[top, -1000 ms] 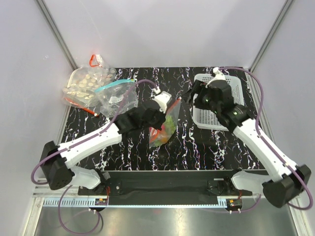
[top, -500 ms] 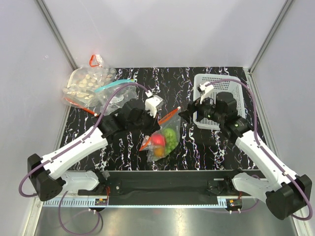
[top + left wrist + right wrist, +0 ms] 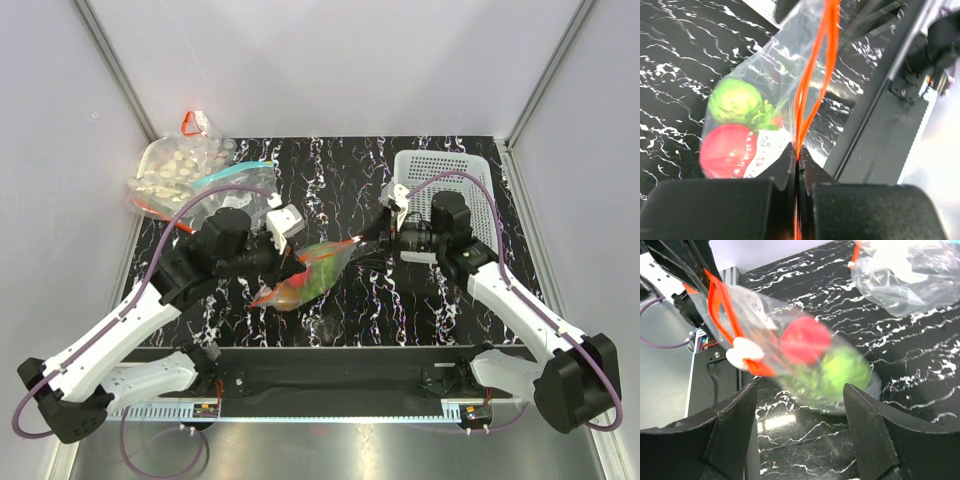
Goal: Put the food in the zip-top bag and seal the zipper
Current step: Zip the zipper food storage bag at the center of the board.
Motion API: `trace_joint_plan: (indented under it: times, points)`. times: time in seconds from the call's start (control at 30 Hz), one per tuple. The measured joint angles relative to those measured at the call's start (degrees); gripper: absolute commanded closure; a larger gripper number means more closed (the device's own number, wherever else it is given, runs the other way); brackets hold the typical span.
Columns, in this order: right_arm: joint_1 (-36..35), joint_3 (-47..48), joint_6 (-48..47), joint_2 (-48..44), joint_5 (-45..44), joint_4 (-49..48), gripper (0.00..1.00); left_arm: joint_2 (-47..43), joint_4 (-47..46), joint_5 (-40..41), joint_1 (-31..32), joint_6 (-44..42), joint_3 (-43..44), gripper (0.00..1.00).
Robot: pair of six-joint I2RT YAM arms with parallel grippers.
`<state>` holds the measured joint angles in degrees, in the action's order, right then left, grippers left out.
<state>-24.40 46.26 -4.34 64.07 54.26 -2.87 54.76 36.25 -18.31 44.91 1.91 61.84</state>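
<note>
Plastic zip-top bag mid-worktop, food loaded: red fruit and green piece visible inside. Left end effector clamped on orange zipper; strands beyond parted. Right end effector spread wide, empty, just right of bag. Outstanding: sealing.

The left arm is angling forward and inward, its gripper pinching tight on the zipper. The right arm is bending at the elbow and pointing inward toward the left, its gripper holding both fingers spread wide.
</note>
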Motion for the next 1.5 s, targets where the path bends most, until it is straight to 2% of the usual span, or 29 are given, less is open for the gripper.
trace_joint_plan:
  times: [0.1,0.2,0.23,0.37,0.53,0.57,0.6,0.63,0.7,0.77,0.8,0.9,0.93,1.0,1.03,1.07,1.13,1.2,1.23,1.3,1.33,1.4,1.43,1.5]
  points:
    - [0.0,0.0,0.0,1.0,2.0,-2.2,0.25,-0.2,1.5,-2.0,0.0,-1.8,0.0,1.00]
    - [0.0,-0.2,0.0,1.0,3.8,-6.3,0.31,0.0,3.5,-3.7,0.0,-3.3,0.2,1.00]
    - [0.0,-0.6,0.0,0.9,4.2,-8.2,0.39,0.3,4.3,-4.2,0.0,-3.7,0.4,1.00]
    - [0.0,-2.8,1.1,-0.1,6.4,-13.9,0.59,1.2,6.1,-5.7,0.0,-5.0,1.0,1.00]
    - [0.0,-2.9,2.3,0.0,8.9,-15.5,0.55,1.2,6.7,-6.2,0.0,-5.4,1.1,1.00]
    - [0.0,-2.9,2.5,0.0,9.2,-15.5,0.51,1.2,6.7,-6.3,0.0,-5.4,1.2,1.00]
    - [0.0,-2.9,2.7,0.0,9.5,-15.5,0.38,1.2,6.8,-6.4,0.0,-5.5,1.4,1.00]
    - [0.0,-2.9,3.0,0.0,9.8,-15.4,0.36,1.3,7.0,-6.4,0.0,-5.6,1.6,1.00]
    - [0.0,-2.9,2.7,0.0,10.0,-15.3,0.33,1.4,7.2,-6.8,0.0,-5.8,2.3,1.00]
    - [-0.1,-2.9,2.6,0.0,10.0,-15.2,0.36,1.5,7.3,-7.3,0.0,-6.0,3.1,1.00]
    - [-0.1,-2.9,2.6,0.0,10.0,-15.2,0.43,1.6,7.3,-7.6,0.0,-6.1,3.6,1.00]
    - [-0.1,-2.9,2.4,0.0,10.2,-15.0,0.51,1.6,7.3,-8.3,0.0,-6.3,4.6,1.00]
    - [-0.1,-2.9,2.4,0.0,10.3,-14.8,0.62,1.6,7.4,-8.5,0.0,-6.3,4.9,1.00]
    - [-0.1,-2.8,2.3,0.0,10.4,-14.4,0.74,1.6,7.6,-8.6,0.0,-6.4,5.2,1.00]
    - [-0.1,-2.8,2.1,0.0,10.5,-14.0,0.89,1.6,7.6,-8.6,0.0,-6.4,5.3,1.00]
    - [-0.2,-2.8,1.6,0.0,10.6,-13.8,0.99,1.6,7.6,-8.6,0.0,-6.4,5.3,1.00]
    - [-0.2,-2.7,1.7,0.0,10.9,-12.8,1.00,1.6,7.8,-8.5,0.0,-6.4,5.3,1.00]
    - [-0.2,-2.4,1.7,0.0,11.1,-11.3,1.00,1.6,7.9,-7.9,0.0,-6.4,5.3,0.92]
    - [-0.2,-2.1,1.7,0.0,11.1,-10.3,1.00,1.7,7.8,-7.2,0.0,-6.3,5.3,0.78]
    - [-0.2,-1.0,1.8,0.0,10.6,-7.8,1.00,2.2,7.7,-5.2,0.0,-5.8,5.4,0.61]
    - [-0.2,-0.5,1.8,0.0,10.0,-6.7,1.00,2.6,7.6,-4.5,0.0,-5.7,5.6,0.49]
    - [-0.2,0.3,1.8,0.0,9.2,-4.4,1.00,4.2,6.9,-2.7,0.0,-5.0,5.9,0.42]
    - [-0.3,0.5,1.8,0.0,8.9,-3.4,1.00,5.0,6.6,-2.3,0.0,-4.9,6.2,0.36]
    - [-0.4,0.7,1.8,0.0,8.0,-1.3,1.00,7.1,6.0,-1.4,0.0,-5.0,7.1,0.34]
